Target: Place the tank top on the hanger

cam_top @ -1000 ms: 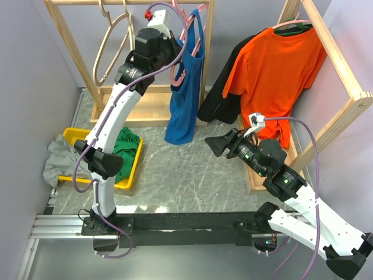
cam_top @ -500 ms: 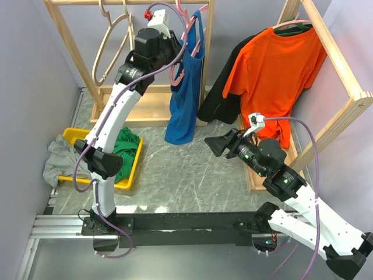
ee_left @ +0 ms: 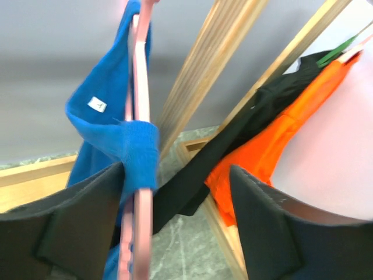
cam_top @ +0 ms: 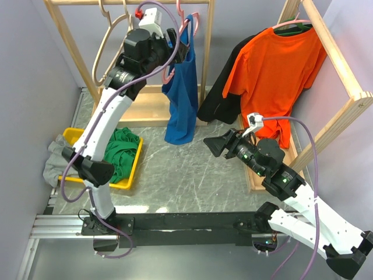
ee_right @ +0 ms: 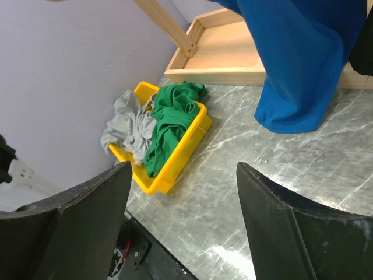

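Observation:
The royal-blue tank top [cam_top: 183, 99] hangs from the pink hanger [cam_top: 191, 28] on the wooden rail at the back. In the left wrist view a blue strap [ee_left: 140, 157] wraps round the hanger [ee_left: 141, 87], with a white neck label [ee_left: 97, 105] beside it. My left gripper [cam_top: 175, 44] is raised at the hanger, jaws open. The hanger stands just inside its left finger [ee_left: 76, 227], and the right finger [ee_left: 274, 233] is well apart. My right gripper [cam_top: 215, 146] hovers well above the floor, open and holding nothing, with the tank top's hem [ee_right: 303, 58] ahead of it.
Pale wooden hangers [cam_top: 111, 46] hang left of the tank top. An orange t-shirt [cam_top: 274, 70] over a black garment [cam_top: 218, 99] hangs on the right rack [cam_top: 344, 70]. A yellow tray [cam_top: 135, 169] with a green garment [cam_top: 122, 149] and grey cloth [cam_top: 58, 160] lies at left.
My left gripper has opened and let go of the hanger and strap, shifting slightly left. The tank top and hanger have swung a little left. The right arm has not moved.

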You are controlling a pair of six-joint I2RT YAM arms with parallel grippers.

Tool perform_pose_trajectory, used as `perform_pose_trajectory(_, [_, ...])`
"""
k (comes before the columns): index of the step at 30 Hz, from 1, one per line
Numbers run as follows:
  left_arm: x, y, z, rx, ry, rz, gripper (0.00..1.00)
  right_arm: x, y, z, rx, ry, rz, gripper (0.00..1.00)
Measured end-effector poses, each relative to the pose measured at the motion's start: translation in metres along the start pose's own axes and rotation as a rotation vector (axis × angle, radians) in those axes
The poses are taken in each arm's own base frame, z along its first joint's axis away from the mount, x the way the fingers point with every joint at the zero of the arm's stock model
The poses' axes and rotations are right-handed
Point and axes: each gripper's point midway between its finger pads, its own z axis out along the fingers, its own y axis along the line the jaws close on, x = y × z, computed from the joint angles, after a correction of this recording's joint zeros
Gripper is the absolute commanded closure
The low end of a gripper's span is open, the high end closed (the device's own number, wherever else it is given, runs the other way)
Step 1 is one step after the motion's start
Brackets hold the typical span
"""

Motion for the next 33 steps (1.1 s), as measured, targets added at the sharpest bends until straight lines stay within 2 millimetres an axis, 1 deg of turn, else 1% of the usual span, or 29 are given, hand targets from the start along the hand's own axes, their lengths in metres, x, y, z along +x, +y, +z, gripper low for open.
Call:
perform_pose_trajectory(1, [-0.004, -0.002, -0.005, 0.003, -0.007, -0.001, 0.13, 0.0, 0.0, 0.0, 0.0, 0.002, -0.001, 0.17])
perform_pose_trajectory(2, [-0.007, -0.003, -0.01, 0.008, -0.015, 0.002, 0.05, 0.001, 0.0, 0.001, 0.0, 0.003, -0.001, 0.16])
perform_pose_trajectory(3, [-0.01, -0.004, -0.016, 0.011, -0.019, 0.003, 0.02, 0.001, 0.0, 0.001, 0.001, 0.005, -0.003, 0.15])
perform_pose_trajectory(6, [-0.018, -0.007, -0.035, 0.018, -0.035, 0.003, 0.01, 0.002, -0.001, 0.002, 0.003, 0.007, -0.007, 0.11])
perform_pose_trajectory(7, [-0.019, -0.008, -0.042, 0.019, -0.035, 0.003, 0.01, 0.001, -0.001, 0.002, 0.003, 0.006, -0.007, 0.06])
perform_pose_trajectory(9, [-0.021, -0.01, -0.058, 0.028, -0.036, 0.003, 0.01, 0.001, -0.001, 0.001, 0.004, 0.006, -0.015, 0.0])
perform_pose_trajectory(11, [-0.021, -0.013, -0.075, 0.037, -0.036, 0.003, 0.01, 0.001, -0.002, 0.001, 0.008, 0.004, -0.02, 0.0])
perform_pose_trajectory(13, [-0.011, -0.018, -0.095, 0.049, -0.021, 0.006, 0.01, 0.0, -0.003, 0.0, 0.014, -0.002, -0.025, 0.0])
perform_pose_trajectory(15, [0.002, -0.03, -0.114, 0.075, -0.003, 0.01, 0.01, -0.003, -0.004, -0.002, 0.02, -0.017, -0.026, 0.0])
perform_pose_trajectory(17, [0.025, -0.05, -0.136, 0.12, 0.034, 0.015, 0.0, -0.006, -0.005, -0.005, 0.024, -0.035, -0.025, 0.0])
perform_pose_trajectory(20, [0.063, -0.069, -0.163, 0.176, 0.094, 0.021, 0.0, -0.005, -0.012, -0.009, 0.038, -0.054, -0.024, 0.0])
perform_pose_trajectory(23, [0.109, -0.067, -0.181, 0.184, 0.168, 0.028, 0.01, 0.006, -0.026, -0.013, 0.074, -0.054, -0.02, 0.0])
perform_pose_trajectory(26, [0.171, -0.048, -0.193, 0.142, 0.264, 0.025, 0.01, 0.012, -0.04, -0.014, 0.124, -0.06, -0.009, 0.0])
perform_pose_trajectory(28, [0.215, -0.03, -0.197, 0.097, 0.33, 0.018, 0.01, 0.016, -0.049, -0.016, 0.159, -0.065, -0.001, 0.0])
perform_pose_trajectory(29, [0.233, -0.021, -0.198, 0.072, 0.359, 0.01, 0.01, 0.018, -0.053, -0.016, 0.172, -0.067, 0.002, 0.0])
perform_pose_trajectory(30, [0.258, -0.008, -0.201, 0.033, 0.402, 0.005, 0.01, 0.02, -0.058, -0.017, 0.189, -0.064, 0.004, 0.0])
perform_pose_trajectory(31, [0.278, 0.003, -0.204, -0.004, 0.437, -0.006, 0.01, 0.023, -0.062, -0.017, 0.206, -0.065, 0.009, 0.0])
perform_pose_trajectory(33, [0.305, 0.021, -0.209, -0.067, 0.48, -0.028, 0.01, 0.027, -0.07, -0.016, 0.238, -0.066, 0.016, 0.0])
